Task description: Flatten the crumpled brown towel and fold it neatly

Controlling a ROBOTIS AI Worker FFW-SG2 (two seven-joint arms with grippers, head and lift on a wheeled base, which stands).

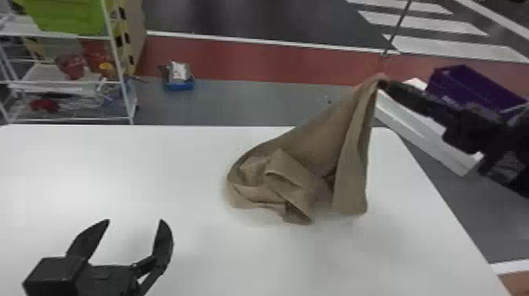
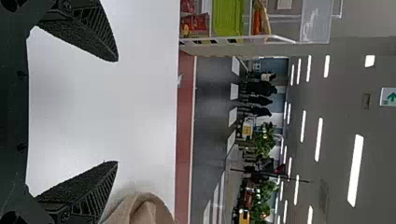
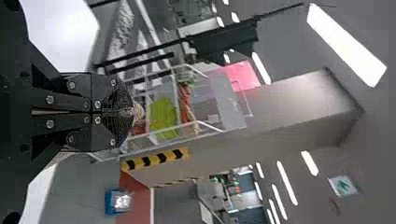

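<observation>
On the far left, past the back of the table, is a white rack (image 1: 43, 76). A green bin (image 1: 67, 15) sits up high on it, and I can't tell what is in it. Lower down on the rack are some red things (image 1: 72, 66) with a yellow thing (image 1: 105, 69) just beside them, and a red lump (image 1: 45, 105) is on the low shelf. The left pincer (image 1: 135, 220) is over the near left part of the white table (image 1: 118, 173), with its two fingers wide and the table showing between them. Next to the rack is a wall (image 1: 132, 31) with yellow and black on it. Then comes a little blue box (image 1: 180, 86) on the floor, with something pale and shiny in it. The brown towel (image 1: 299, 173) is right of the middle of the table. Most of it lies in a messy heap with lots of bends, and one end goes up in the air like a tent. The right pincer (image 1: 382, 83) is up at that top end, pinched tight on the towel. The left pincer is well apart from the towel. Behind the right arm (image 1: 472, 126) there is a long white bin (image 1: 429, 135) and a purple bin (image 1: 464, 84), past the right side of the table. The arm hides part of them, and I can't tell what the purple bin has in it.
</observation>
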